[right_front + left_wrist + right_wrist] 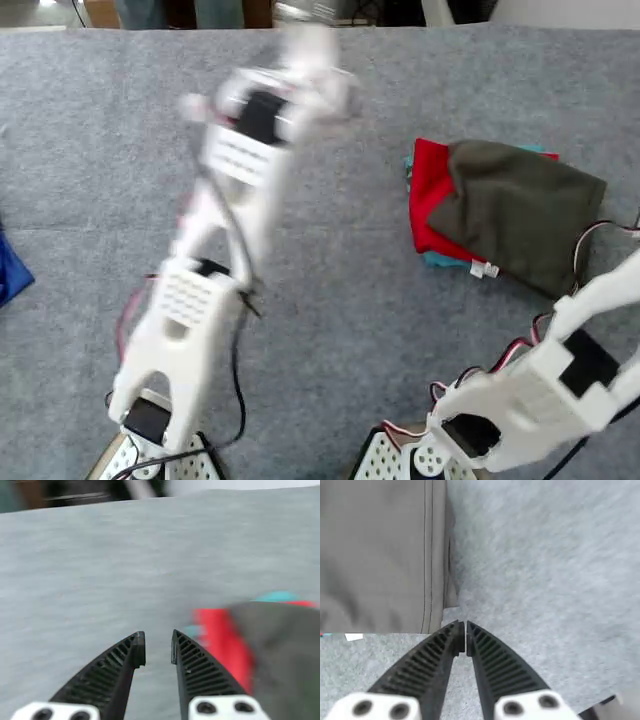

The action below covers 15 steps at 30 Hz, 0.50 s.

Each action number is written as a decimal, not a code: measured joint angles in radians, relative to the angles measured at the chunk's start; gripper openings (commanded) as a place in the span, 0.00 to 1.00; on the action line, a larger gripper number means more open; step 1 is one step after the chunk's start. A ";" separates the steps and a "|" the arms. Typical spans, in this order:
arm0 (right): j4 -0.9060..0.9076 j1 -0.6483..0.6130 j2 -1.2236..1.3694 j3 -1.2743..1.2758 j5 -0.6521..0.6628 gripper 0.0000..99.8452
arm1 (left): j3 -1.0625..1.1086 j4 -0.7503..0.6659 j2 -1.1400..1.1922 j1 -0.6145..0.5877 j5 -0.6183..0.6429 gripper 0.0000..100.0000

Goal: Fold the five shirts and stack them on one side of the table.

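One grey table (90,150) carries everything. The left arm (235,190) stretches far across its middle, and the left gripper (157,647) has its fingers a little apart, above bare cloth. The right arm (545,385) stands near the pile on the right side. The right gripper (465,630) has its tips pressed together, just beside the edge of the olive shirt (520,215). This shirt lies on top of a red shirt (430,195) and a teal shirt (445,260). A blue cloth (10,270) lies at the left edge, well apart.

Two white plastic arms (190,300) with black motors (262,115).
Ribbed black gripper fingers (117,665); red, white and black cables (512,350).
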 measured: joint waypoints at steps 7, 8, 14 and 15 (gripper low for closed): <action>0.005 -0.187 -0.173 0.107 0.000 0.02 | 0.026 0.124 -0.196 -0.540 -0.117 0.12; 0.006 -0.230 -0.190 0.133 0.000 0.02 | 0.054 0.124 -0.232 -0.631 -0.133 0.13; 0.006 -0.494 -0.216 0.235 -0.014 0.02 | 0.466 0.127 -0.453 -1.091 -0.269 0.17; 0.006 -0.534 -0.215 0.235 -0.032 0.02 | 0.563 0.127 -0.493 -1.145 -0.295 0.17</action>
